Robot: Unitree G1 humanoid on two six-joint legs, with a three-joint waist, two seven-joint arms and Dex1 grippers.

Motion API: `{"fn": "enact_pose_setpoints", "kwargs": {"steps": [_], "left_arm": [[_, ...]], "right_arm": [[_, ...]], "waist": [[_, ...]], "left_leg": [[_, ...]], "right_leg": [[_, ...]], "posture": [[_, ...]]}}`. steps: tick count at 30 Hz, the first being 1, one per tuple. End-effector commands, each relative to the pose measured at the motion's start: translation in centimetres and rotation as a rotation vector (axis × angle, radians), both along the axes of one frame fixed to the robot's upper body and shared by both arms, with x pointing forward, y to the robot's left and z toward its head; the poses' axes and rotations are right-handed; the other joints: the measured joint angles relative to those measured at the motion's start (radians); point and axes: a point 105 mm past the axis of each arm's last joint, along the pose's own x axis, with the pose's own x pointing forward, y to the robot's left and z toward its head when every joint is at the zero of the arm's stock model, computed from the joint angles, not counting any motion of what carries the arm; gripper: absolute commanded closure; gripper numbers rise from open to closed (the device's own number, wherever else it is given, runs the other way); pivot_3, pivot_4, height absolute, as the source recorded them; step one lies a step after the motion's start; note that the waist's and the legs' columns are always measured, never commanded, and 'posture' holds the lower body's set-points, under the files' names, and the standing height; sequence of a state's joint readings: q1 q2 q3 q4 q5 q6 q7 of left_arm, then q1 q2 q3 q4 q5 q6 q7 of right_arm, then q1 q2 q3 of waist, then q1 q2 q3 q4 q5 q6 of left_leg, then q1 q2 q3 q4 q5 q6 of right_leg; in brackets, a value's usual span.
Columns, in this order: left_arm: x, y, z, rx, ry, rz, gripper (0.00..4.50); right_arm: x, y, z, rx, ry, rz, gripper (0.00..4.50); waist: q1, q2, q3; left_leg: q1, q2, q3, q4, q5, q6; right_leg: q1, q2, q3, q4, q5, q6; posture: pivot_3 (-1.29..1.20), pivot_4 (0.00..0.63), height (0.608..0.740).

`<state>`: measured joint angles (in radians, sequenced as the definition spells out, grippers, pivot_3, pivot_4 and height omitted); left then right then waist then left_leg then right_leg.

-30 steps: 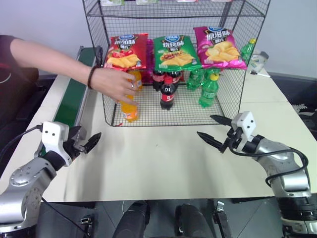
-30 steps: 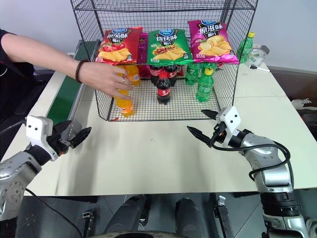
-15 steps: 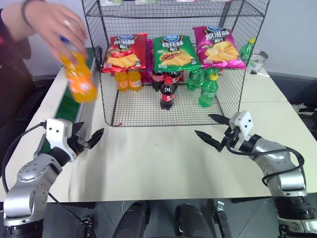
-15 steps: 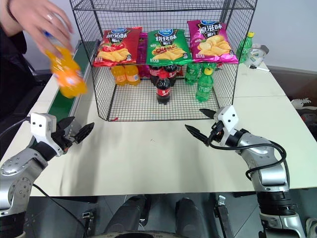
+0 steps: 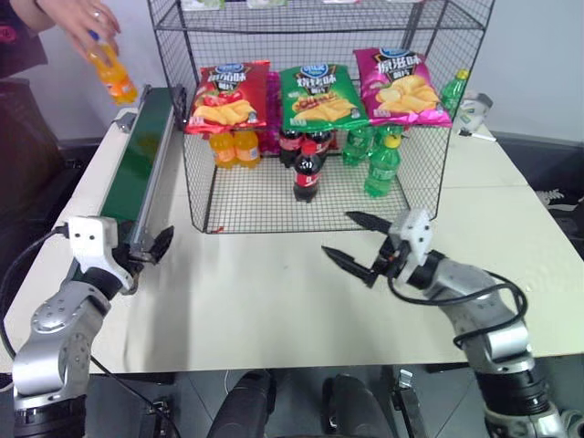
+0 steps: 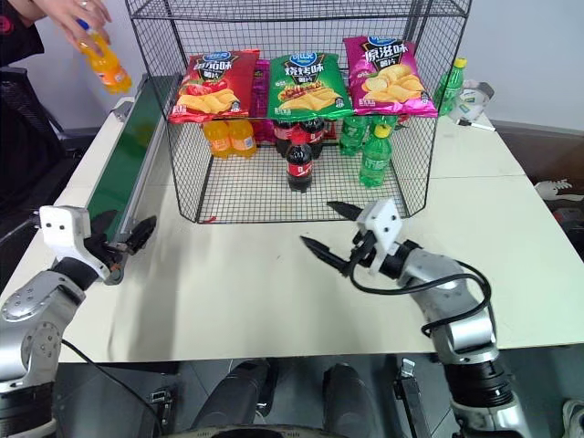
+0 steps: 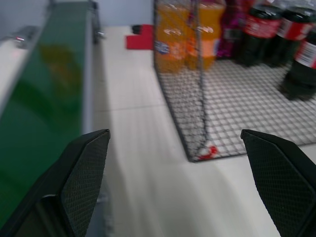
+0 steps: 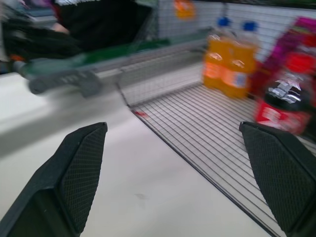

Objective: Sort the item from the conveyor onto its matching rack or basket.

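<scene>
**Waiting on the bottle**

Nearest, left gripper and right gripper both hang spread and empty. Farther, the conveyor and rack. A person's hand holds the orange soda above the belt's far end; next, reach once it lands

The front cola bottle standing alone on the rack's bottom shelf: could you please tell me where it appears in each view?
Left eye view: front cola bottle, centre of the bottom shelf.
Right eye view: the same spot, ahead of the other colas.
Left wrist view: at the right edge, cut off.
Right wrist view: at the right edge, red label facing.
Shared landmark: the pair of orange soda bottles in the rack.
</scene>
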<state>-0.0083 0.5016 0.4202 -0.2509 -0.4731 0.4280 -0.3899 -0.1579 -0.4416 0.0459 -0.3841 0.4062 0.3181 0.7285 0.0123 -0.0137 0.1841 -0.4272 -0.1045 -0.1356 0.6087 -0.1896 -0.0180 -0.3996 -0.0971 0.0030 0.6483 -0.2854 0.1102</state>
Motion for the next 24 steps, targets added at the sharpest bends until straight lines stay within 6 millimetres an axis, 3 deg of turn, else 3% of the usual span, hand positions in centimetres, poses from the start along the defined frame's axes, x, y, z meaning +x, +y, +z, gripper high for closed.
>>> {"fn": "enact_pose_setpoints", "kwargs": {"steps": [1,8,24], "left_arm": [[-0.1,1.1,1.6,0.037,-0.068,0.046,0.06],[0.2,2.4,2.4,0.038,-0.115,0.125,0.06],[0.0,5.2,1.4,0.046,-0.101,0.330,0.06]], "right_arm": [[-1.2,1.6,1.4,0.041,-0.050,0.027,0.00],[-1.9,2.3,1.2,0.071,-0.021,0.036,0.00],[-2.6,2.7,0.5,0.070,-0.002,0.078,0.00]], "waist": [[0.001,0.000,0.000],[0.000,0.000,0.000],[0.000,0.000,0.000]], "left_leg": [[0.000,0.000,0.000,0.000,0.000,0.000],[0.000,0.000,0.000,0.000,-0.001,-0.002],[0.000,0.000,0.000,0.000,0.000,0.000]], "right_leg": [[0.000,0.000,0.000,0.000,0.000,0.000],[0.000,0.000,0.000,0.000,0.000,0.000],[0.000,0.000,0.000,0.000,0.000,0.001]], "posture": [[0.00,0.150,0.740],[0.00,0.150,0.740],[0.00,0.150,0.740]]}}
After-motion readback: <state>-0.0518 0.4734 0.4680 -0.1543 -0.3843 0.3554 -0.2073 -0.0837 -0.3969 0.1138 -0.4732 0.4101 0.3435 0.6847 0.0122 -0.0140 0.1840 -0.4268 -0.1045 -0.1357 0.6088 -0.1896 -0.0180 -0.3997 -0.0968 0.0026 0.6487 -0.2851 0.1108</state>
